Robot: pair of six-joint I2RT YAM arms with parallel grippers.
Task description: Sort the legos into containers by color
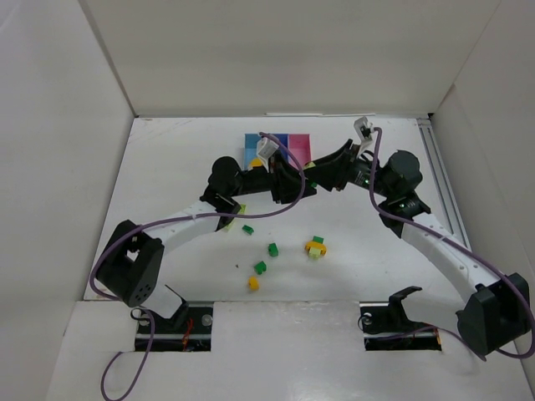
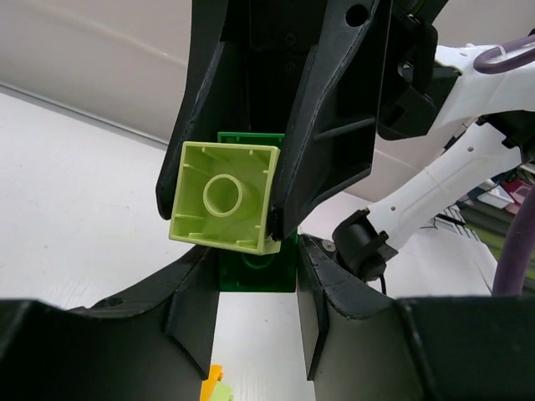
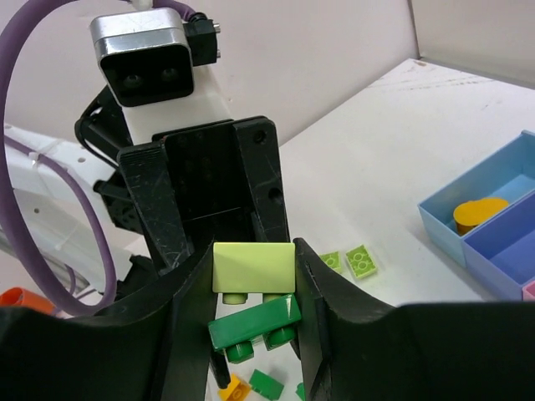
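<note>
Arm bases: the left arm and right arm start at the bottom edge of the top view. Both bend inward over the white table toward upper centre.
Loose legos: a yellow-orange brick lies lowest in the frame, with a dark green piece just above it. Two more dark green pieces lie higher, one at centre and one left of it.
Small cluster: yellow-orange, lime and dark green pieces touch one another right of centre.
Left gripper: its jaws are only a brick's width apart, and its fingers press both sides of the dark green brick.
Right gripper: it faces the left one head-on, with its fingers closed against the sides of the lime brick.
Held pair: the lime brick sits slightly apart from the dark green brick. In the left wrist view it is tilted and shows its hollow underside.
Flat lime pieces: two lie side by side on the table, between the grippers and the bins in the right wrist view.
Containers: the row stands at upper centre of the top view, just beyond the grippers.
Bins: the light blue bin holds a yellow-orange piece. The periwinkle bin adjoins it, and only a corner of the pink one shows at the right edge.
</note>
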